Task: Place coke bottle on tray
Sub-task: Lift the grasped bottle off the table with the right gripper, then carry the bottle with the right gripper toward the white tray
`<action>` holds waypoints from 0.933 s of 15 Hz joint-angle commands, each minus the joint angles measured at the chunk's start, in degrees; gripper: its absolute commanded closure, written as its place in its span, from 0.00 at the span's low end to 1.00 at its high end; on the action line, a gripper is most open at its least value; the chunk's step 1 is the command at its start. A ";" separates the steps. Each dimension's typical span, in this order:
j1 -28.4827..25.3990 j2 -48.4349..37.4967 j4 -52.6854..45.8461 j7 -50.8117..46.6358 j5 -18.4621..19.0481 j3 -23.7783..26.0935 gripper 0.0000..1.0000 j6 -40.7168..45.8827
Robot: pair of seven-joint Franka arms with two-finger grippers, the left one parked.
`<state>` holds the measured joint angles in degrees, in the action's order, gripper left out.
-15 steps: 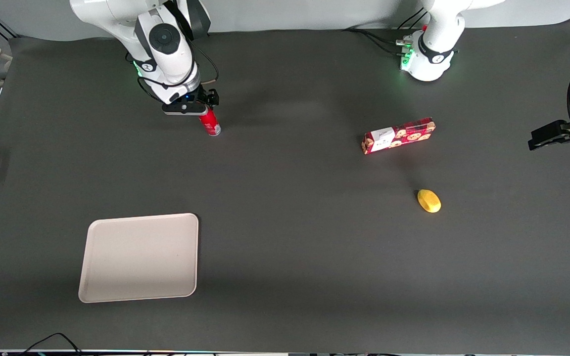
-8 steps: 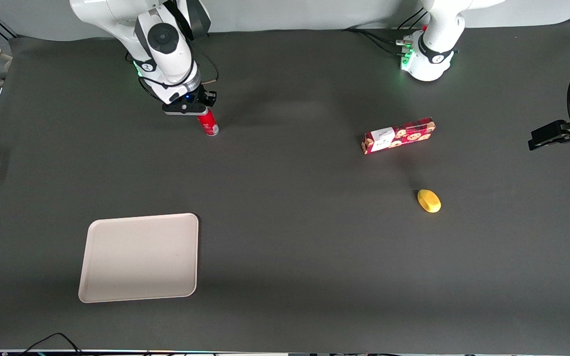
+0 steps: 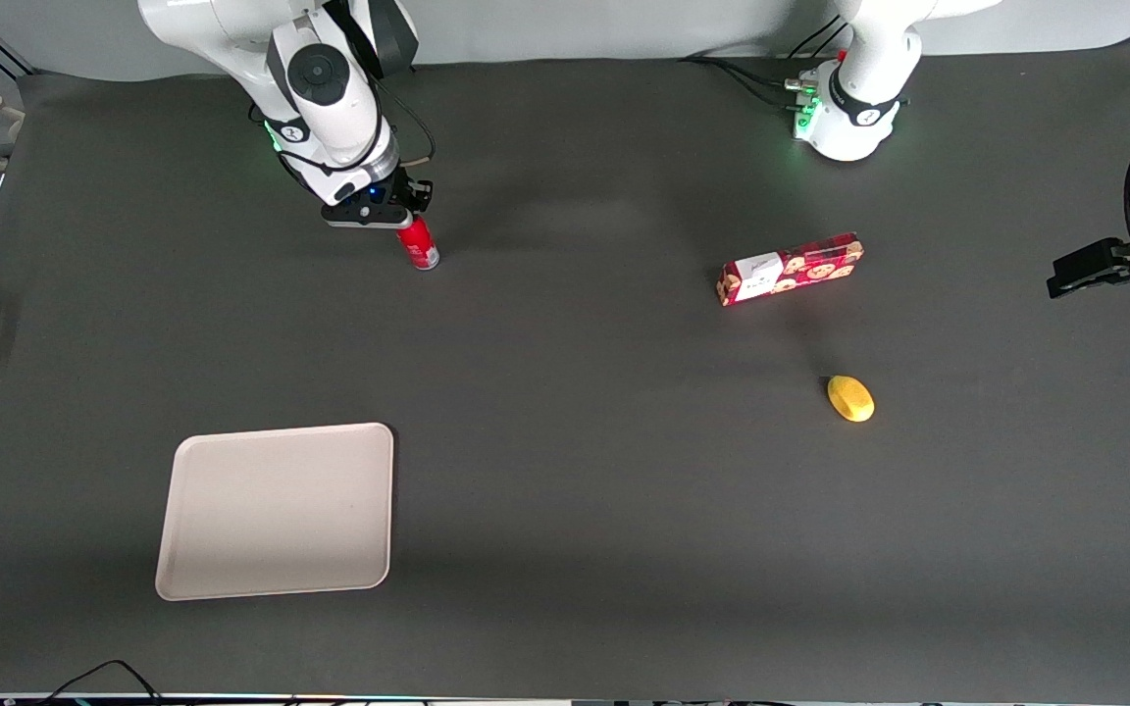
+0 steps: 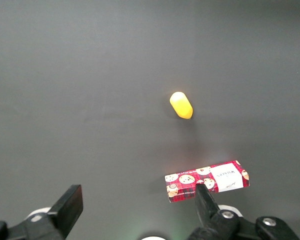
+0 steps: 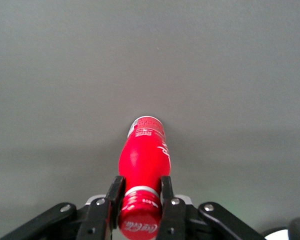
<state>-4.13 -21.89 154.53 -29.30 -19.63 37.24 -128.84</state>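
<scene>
Gripping the coke bottle [image 5: 142, 160] at its neck just below the cap, the hand [image 5: 140, 192] has both fingers [image 5: 114, 192] closed against it. In the front view the coke bottle [image 3: 418, 243] hangs upright under the hand [image 3: 381, 214], at the working arm's end of the tabletop [image 3: 575, 510]; whether its base has cleared the surface cannot be told. The grasp looks complete. Transport and release remain: the tray [image 3: 276, 510] lies well apart, nearer the front camera, with nothing on it.
</scene>
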 commanded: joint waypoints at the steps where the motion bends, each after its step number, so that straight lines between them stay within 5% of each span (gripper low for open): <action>1: 0.43 -1.22 -4.65 -1.02 -1.20 -1.11 1.00 2.00; 4: 1.23 -1.40 -11.41 -0.06 1.07 -6.02 1.00 8.93; 7: 1.84 -0.52 -20.20 0.99 7.84 -12.26 1.00 17.19; 10: 2.90 2.02 -29.60 6.87 9.17 -17.97 1.00 24.22; 14: 4.57 11.40 -47.78 12.76 17.78 -23.43 1.00 35.13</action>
<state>-0.55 -19.92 121.70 -20.60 -6.86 16.89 -101.78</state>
